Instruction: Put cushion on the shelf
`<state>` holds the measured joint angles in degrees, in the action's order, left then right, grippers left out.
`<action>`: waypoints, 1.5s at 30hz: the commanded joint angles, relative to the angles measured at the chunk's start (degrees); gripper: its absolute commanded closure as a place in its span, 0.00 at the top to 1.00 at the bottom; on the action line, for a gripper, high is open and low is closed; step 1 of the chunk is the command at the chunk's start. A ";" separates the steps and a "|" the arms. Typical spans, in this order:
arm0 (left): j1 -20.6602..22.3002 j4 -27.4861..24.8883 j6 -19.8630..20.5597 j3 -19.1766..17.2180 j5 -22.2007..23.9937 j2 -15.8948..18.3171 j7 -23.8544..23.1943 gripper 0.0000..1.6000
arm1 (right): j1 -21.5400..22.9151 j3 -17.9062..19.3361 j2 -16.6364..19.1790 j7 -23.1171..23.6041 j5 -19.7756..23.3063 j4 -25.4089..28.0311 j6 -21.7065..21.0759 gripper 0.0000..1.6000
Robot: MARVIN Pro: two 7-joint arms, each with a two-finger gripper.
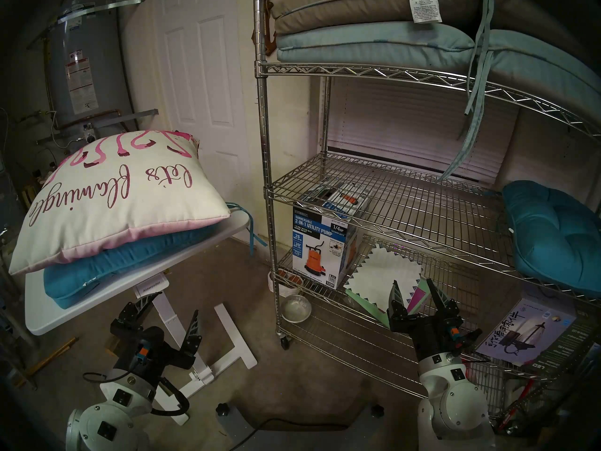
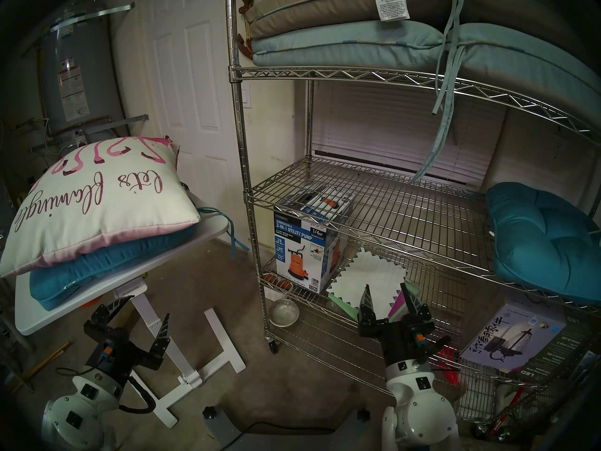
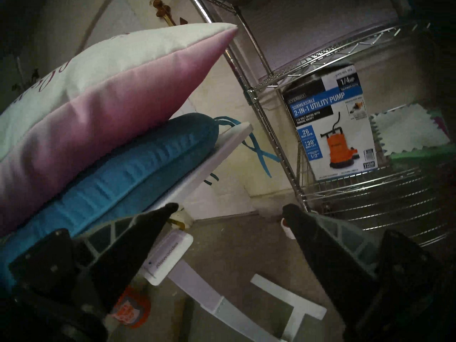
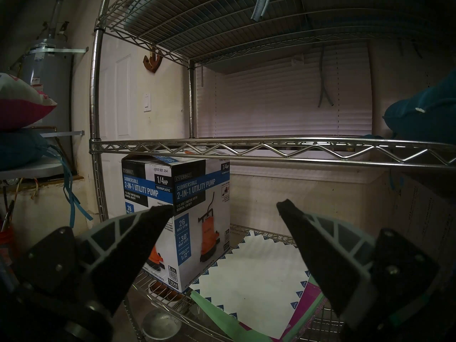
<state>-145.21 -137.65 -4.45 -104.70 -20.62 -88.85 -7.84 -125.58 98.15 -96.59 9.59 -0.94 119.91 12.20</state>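
The cushion (image 1: 113,196) (image 2: 97,206), cream with pink lettering on top and pink underneath (image 3: 86,117), lies on a teal seat cushion (image 1: 130,261) on the tilted white table (image 1: 81,313) at the left. The chrome wire shelf (image 1: 390,206) (image 2: 374,206) (image 4: 246,149) stands to the right, and the left part of its middle tier is bare. My left gripper (image 1: 174,305) (image 3: 230,208) is open, low, below the table's front edge. My right gripper (image 1: 412,282) (image 4: 225,205) is open in front of the shelf's lower tier. Neither touches the cushion.
A second teal cushion (image 1: 553,232) sits at the right of the middle tier. Grey and pale blue pads (image 1: 357,37) fill the upper tier, with ties hanging down. A pump box (image 1: 322,245), papers and a lamp box (image 1: 527,330) are lower down. A metal bowl (image 1: 296,308) sits on the shelf's bottom tier.
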 commanded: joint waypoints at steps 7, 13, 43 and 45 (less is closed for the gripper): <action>-0.89 -2.35 -8.07 -3.36 0.09 -2.09 6.14 1.00 | 0.19 0.00 0.05 0.03 0.00 0.94 0.25 1.00; -2.05 -2.35 -8.45 -9.11 -0.24 -2.72 8.23 1.00 | 0.22 0.01 0.05 0.03 0.00 0.90 0.26 1.00; -6.41 -2.35 -12.71 -26.21 -8.56 -3.24 12.02 1.00 | 0.31 0.01 0.03 0.03 0.00 0.74 0.30 1.00; -6.20 -2.35 -12.83 -27.45 -8.73 -3.30 12.58 1.00 | 0.32 0.01 0.03 0.03 0.00 0.72 0.30 1.00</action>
<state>-151.30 -138.45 -16.21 -128.76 -28.65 -91.97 2.75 -125.54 98.15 -96.64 9.59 -0.94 119.58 12.21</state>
